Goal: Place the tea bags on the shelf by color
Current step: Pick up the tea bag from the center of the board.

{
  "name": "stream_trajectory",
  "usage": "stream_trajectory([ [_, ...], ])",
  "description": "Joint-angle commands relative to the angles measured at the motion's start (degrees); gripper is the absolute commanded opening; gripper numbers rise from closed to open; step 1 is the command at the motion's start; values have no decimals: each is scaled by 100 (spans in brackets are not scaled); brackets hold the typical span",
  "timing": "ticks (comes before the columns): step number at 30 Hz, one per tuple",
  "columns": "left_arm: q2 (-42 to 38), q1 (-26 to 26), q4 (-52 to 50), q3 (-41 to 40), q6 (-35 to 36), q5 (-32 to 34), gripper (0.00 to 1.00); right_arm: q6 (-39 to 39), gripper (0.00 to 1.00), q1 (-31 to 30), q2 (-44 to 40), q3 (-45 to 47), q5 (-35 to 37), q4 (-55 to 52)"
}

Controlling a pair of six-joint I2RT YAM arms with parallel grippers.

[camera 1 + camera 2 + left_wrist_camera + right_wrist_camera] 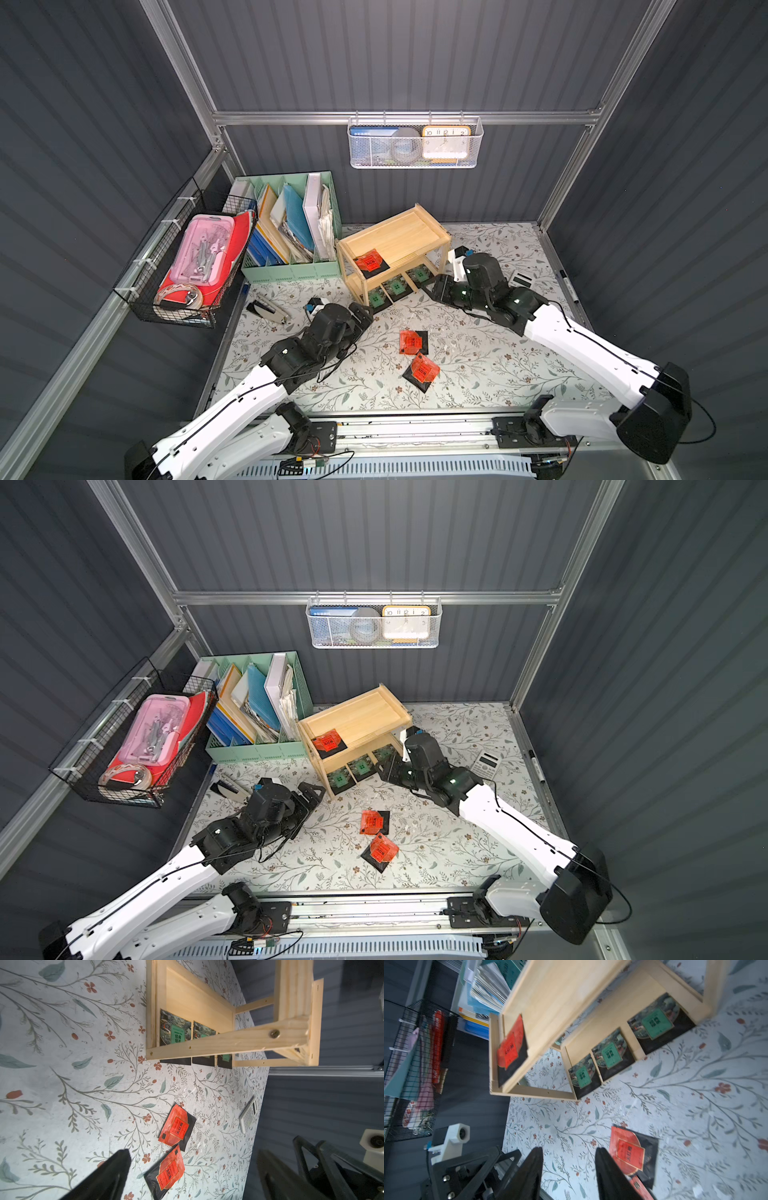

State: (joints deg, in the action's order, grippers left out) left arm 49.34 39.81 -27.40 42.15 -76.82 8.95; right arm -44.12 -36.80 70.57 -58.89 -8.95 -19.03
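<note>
right end effector [569, 1158]: jaws apart, empty, beside shelf [399, 237] lower tier | left end effector [362, 314]: wide open, empty | nearest orange tea bag [410, 343]: flat on bench [478, 365], square, between both arms, base-ward of each, about equally near | second orange tea bag [424, 369]: just beside it | shelved orange tea bag [369, 262]: top tier | green tea bags [394, 286]: three, lower tier

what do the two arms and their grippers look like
The left arm and right arm have smooth white shells between bulky black joints, with a thin black cable running along each. The left gripper and right gripper are black, with flat tapering fingers and a white camera mount nearby.
</note>
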Motion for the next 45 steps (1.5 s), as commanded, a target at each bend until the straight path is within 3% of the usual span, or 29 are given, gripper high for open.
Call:
stream_trajectory([
  [1, 179, -16, 139, 44, 600, -530, 100, -100, 46, 9, -395, 413, -21, -524],
  [9, 515, -17, 278, -240, 995, -1062, 100, -569, 46, -29, -719, 1327, -860, -922],
  [20, 1390, -17, 246, -91, 1421, -1510, 100, -1293, 47, -443, -631, 2219, -1090, -735],
  [33, 1905, -6, 136, 155, 1673, -1732, 100, -1656, 47, -765, 571, 2359, -1357, 214],
  [45, 2097, -12, 94, 256, 1811, -1866, 100, -1710, 47, -768, 1118, 2243, -1259, 84],
])
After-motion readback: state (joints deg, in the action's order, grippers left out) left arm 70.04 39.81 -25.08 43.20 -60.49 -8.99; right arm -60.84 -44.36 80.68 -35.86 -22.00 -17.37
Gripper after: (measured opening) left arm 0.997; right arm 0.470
